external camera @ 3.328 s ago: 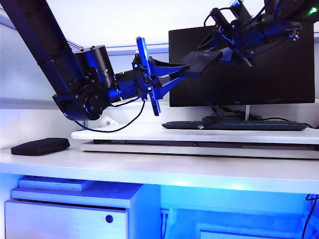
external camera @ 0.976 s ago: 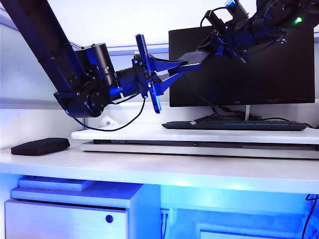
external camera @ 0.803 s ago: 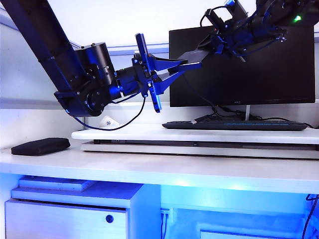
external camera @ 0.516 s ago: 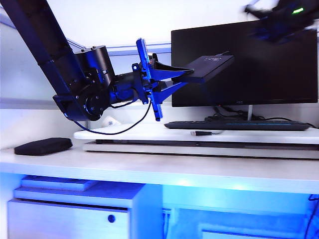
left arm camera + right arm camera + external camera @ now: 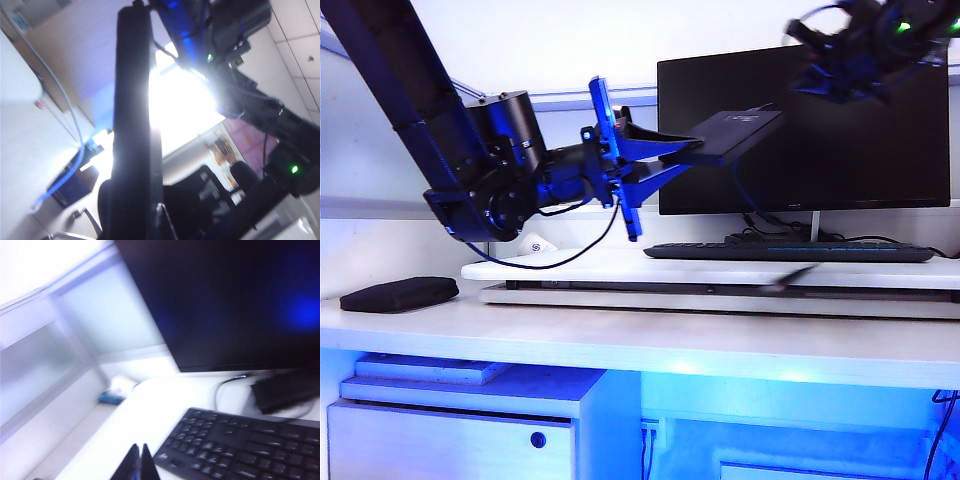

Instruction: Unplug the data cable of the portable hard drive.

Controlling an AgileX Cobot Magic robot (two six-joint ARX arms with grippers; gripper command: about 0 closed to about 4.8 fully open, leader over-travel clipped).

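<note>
Left gripper (image 5: pixel 692 152) clamps the portable hard drive (image 5: pixel 735 134) aloft. Right gripper (image 5: pixel 139 460), shut and empty, sits well apart up-right. The data cable (image 5: pixel 790 278) is still plugged into the drive, its loose end a blurred streak below; unplugging not yet done, next bring the right gripper back to the plug.

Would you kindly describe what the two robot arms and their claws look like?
Both arms are black, boxy links with rounded joint housings. The left claw has a blue cross plate and long blue tapered fingers, with a black cable looping beneath. The right claw is blurred, dark blue-black, with looping cables and a green light.

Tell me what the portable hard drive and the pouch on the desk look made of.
Portable hard drive, held in the left claw: likely hard plastic or metal, smooth matte black with crisp flat edges. Pouch: seemingly soft fabric, dull black with rounded, slightly sagging edges.
</note>
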